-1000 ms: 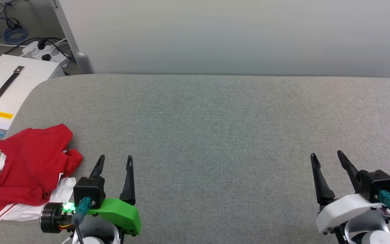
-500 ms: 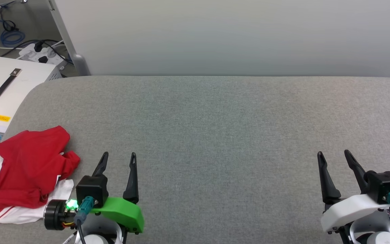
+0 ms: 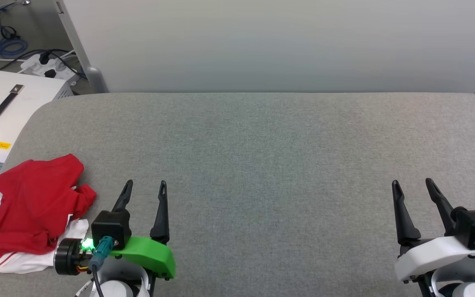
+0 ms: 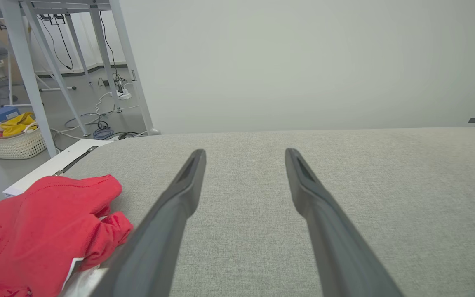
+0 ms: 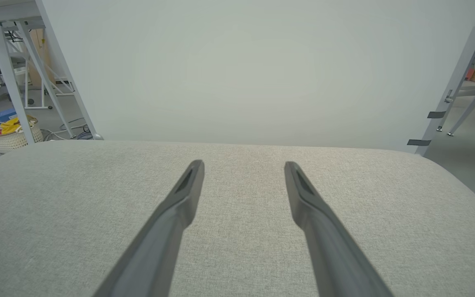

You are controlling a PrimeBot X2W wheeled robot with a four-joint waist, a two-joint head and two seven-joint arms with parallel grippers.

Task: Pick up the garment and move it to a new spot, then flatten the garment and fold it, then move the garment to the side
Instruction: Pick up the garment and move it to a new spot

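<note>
Red jersey (image 3: 35, 202) crumpled at table (image 3: 262, 165) edge, untouched; left hand (image 3: 146, 182) and right hand (image 3: 411, 180) released, empty; advised: swing left hand across, pinch a raised fold

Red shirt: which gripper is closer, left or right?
Left. The left gripper is open and sits just right of the crumpled red shirt, which lies at the left end of the grey table. The right gripper, also open, is at the table's far right end.
</note>
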